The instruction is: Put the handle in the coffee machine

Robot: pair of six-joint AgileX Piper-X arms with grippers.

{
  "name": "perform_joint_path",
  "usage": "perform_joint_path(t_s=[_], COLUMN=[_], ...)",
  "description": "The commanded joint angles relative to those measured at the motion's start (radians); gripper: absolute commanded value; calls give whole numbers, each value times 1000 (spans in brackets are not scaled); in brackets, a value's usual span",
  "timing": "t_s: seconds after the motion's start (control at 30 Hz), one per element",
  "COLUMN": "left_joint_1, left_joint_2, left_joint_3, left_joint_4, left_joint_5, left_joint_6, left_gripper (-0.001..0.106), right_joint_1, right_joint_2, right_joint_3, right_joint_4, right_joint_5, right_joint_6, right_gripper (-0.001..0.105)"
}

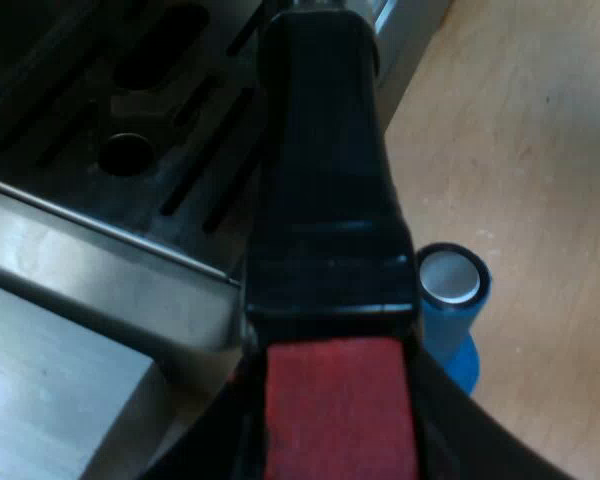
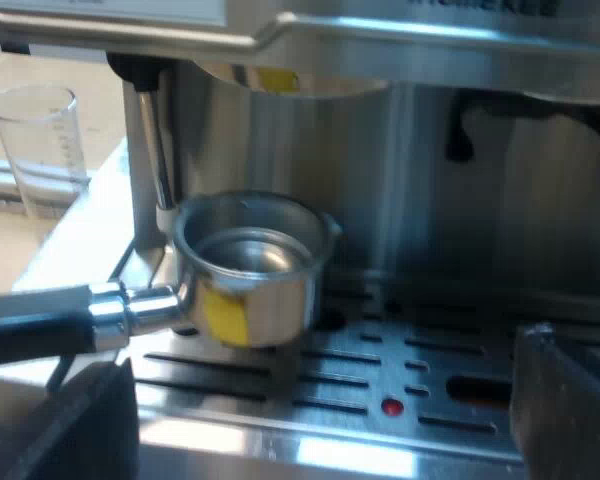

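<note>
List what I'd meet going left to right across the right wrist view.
Measuring glass → steam wand → holder's metal basket → drip tray's red marker. The holder's dark handle is left out, since it overlaps the glass and wand in this order.

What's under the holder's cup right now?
The slotted drip tray lies under the holder. The patch directly beneath is covered, so contact cannot be told.

The holder hangs over the drip tray, under the espresso machine. The steam pipe comes down just beside it. The measuring glass stands farther off, past the pipe. The handle reaches out over the tray's edge. The tamper stands on the table near the handle's end.
</note>
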Motion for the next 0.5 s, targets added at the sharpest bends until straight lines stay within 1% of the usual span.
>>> perform_joint_path(t_s=[0.03, 0.1, 0.17, 0.2, 0.3, 0.4, 0.5], left_joint_1=[-10, -10, -13, -16, -34, -63, -85], left_joint_2=[-4, -2, -3, -3, -3, 2, 21], left_joint_3=[-13, -13, -13, -15, -21, -33, -67], left_joint_4=[-58, -97, -114, -121, -121, -128, -128], left_joint_5=[65, 65, 65, 58, 42, 42, 42], left_joint_6=[-30, -83, -107, -117, -116, -122, -178], left_gripper=[0, 0, 0, 0, 0, 0, 0], right_joint_1=[1, -1, -1, -1, -1, -1, -1], right_joint_2=[4, 18, 27, 30, 30, 30, 30], right_joint_3=[-2, -2, -2, -2, -2, -2, -2], right_joint_4=[-44, -84, -100, -107, -118, -117, -117], right_joint_5=[31, 34, 34, 34, 34, 34, 34], right_joint_6=[-25, -25, -25, -25, -25, -25, -25], right_gripper=[77, 77, 77, 77, 77, 77, 77])
